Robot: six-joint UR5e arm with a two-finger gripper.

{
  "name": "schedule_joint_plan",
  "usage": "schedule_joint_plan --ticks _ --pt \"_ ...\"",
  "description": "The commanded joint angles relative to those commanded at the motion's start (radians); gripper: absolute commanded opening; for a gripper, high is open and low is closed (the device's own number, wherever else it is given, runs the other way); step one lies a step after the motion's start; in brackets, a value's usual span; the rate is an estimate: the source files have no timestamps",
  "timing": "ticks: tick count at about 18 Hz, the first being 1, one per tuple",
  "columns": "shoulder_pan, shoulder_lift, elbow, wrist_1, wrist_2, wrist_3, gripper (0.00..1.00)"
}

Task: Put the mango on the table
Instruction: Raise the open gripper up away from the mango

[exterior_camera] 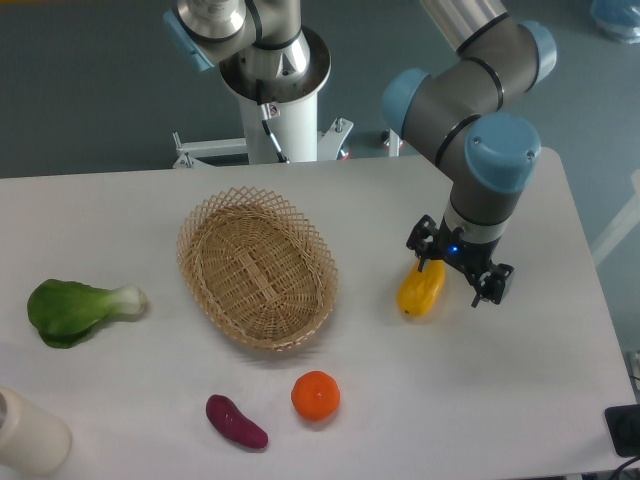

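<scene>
The yellow-orange mango [421, 289] lies on the white table [520, 380] to the right of the basket. My gripper [459, 272] hangs above and to the right of it. Its jaws stand wide apart, with the left finger [424, 243] in view. The right finger [496, 284] is clear of the fruit. The jaws do not close on the mango. Whether the left finger touches it cannot be told.
An empty woven wicker basket [257, 268] sits mid-table. A round orange [316, 395] and a purple eggplant-like piece [236, 421] lie in front of it. A green bok choy [76, 308] is at the left and a white bottle [28, 435] at the front left corner.
</scene>
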Motion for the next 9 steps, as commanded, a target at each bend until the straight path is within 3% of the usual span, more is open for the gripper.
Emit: schedule_joint_plan --ticks 9 --pt "-0.014 0.002 -0.029 0.011 0.066 0.012 1.00"
